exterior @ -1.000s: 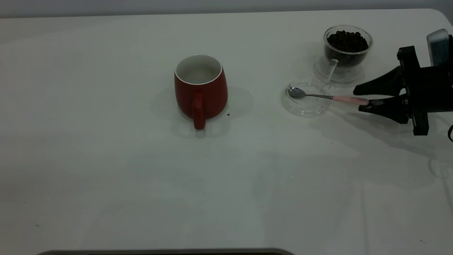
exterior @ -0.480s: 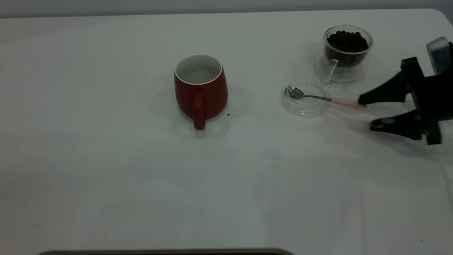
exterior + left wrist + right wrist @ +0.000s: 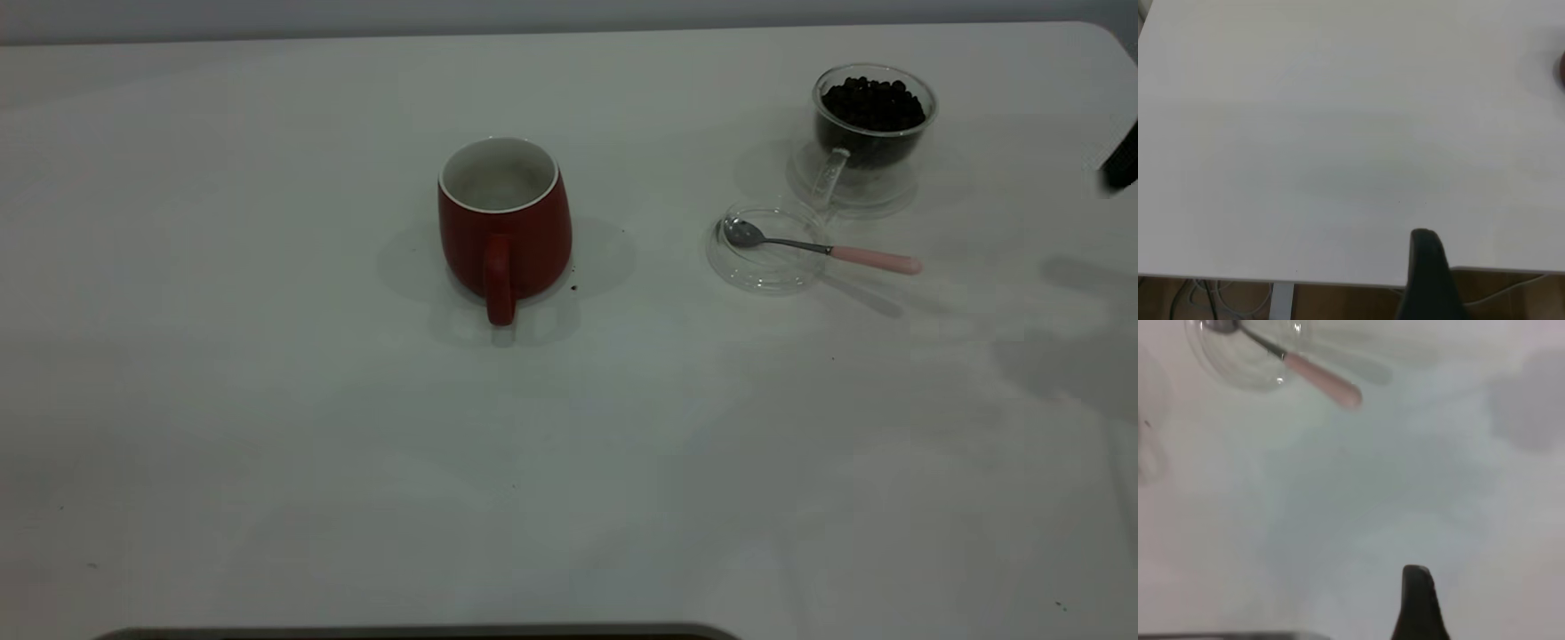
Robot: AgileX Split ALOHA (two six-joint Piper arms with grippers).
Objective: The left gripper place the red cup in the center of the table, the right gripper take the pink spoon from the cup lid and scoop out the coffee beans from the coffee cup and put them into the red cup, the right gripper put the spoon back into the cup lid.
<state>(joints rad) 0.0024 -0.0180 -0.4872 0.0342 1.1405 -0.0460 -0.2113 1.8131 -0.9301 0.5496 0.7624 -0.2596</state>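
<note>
Found table [image 3: 267,444] bearing red cup [image 3: 504,222] upright at centre, presumably set to receive beans. Found coffee cup [image 3: 871,133], heaped with coffee beans [image 3: 871,102], far right. Cup lid [image 3: 756,277] just beside it, cradling pink spoon [image 3: 822,247], handle overhanging the rim. Glimpsed right gripper [image 3: 1122,167] at the table's right edge. Saw left gripper [image 3: 1428,273] only in its wrist view. Could not tell opening or hold of either.

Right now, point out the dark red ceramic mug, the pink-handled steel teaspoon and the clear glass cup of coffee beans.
Dark red ceramic mug [image 3: 505,233]: exterior view, front wall above its handle.
Pink-handled steel teaspoon [image 3: 867,259]: exterior view, pink handle.
Clear glass cup of coffee beans [image 3: 920,124]: exterior view, right glass wall.
</note>
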